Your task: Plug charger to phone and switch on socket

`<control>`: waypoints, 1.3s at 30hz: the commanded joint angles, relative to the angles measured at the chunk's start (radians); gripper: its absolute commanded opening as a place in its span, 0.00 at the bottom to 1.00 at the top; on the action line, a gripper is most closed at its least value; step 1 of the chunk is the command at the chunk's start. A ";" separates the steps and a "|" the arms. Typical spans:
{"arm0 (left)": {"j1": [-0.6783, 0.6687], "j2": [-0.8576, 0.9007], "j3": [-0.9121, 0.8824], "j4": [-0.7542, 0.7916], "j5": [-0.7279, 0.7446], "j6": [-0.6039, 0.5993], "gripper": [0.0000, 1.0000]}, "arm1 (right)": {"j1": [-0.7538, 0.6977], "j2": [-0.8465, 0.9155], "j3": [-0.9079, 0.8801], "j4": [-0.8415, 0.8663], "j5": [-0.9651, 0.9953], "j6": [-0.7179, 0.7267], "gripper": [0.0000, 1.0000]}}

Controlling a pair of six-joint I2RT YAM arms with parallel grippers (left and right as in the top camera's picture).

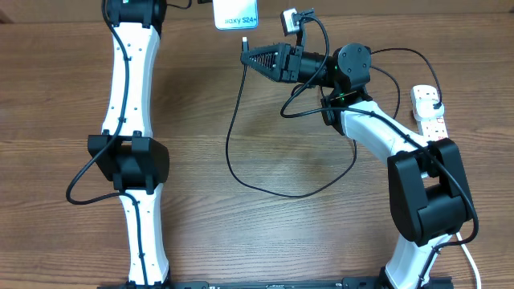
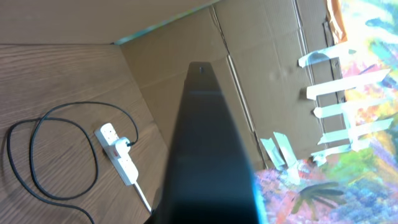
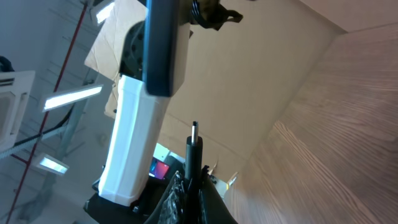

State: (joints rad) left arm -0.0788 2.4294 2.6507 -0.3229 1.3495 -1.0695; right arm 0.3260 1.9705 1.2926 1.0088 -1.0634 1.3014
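The phone (image 1: 235,14), its lit screen reading "Galaxy S24+", hangs at the top edge of the overhead view. In the left wrist view its dark body (image 2: 205,155) fills the middle and hides my left gripper's fingers, which are shut on it. My right gripper (image 1: 249,54) is shut on the charger's connector (image 3: 194,134), whose tip points up toward the phone's lower edge (image 3: 163,56), a short gap below it. The black charger cable (image 1: 227,148) loops across the table to its plug in the socket (image 1: 430,112), a white power strip at the right.
The socket (image 2: 118,152) and its white cord lie by a brown cardboard wall (image 2: 261,81) at the table's edge. The left arm (image 1: 128,152) runs up the table's left side. The right arm (image 1: 418,185) stands at the right.
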 commanded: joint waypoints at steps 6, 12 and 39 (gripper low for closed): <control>-0.007 -0.003 0.009 -0.031 -0.023 0.077 0.04 | -0.005 0.006 0.018 0.007 -0.016 -0.047 0.04; -0.007 -0.003 0.005 -0.048 -0.025 0.124 0.04 | -0.005 0.006 0.018 0.014 -0.019 -0.047 0.04; -0.040 -0.003 0.005 -0.099 -0.015 0.157 0.04 | -0.006 0.006 0.018 0.014 -0.014 -0.050 0.04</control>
State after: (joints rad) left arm -0.1127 2.4298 2.6507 -0.4271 1.3235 -0.9382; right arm 0.3260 1.9705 1.2926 1.0161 -1.0744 1.2602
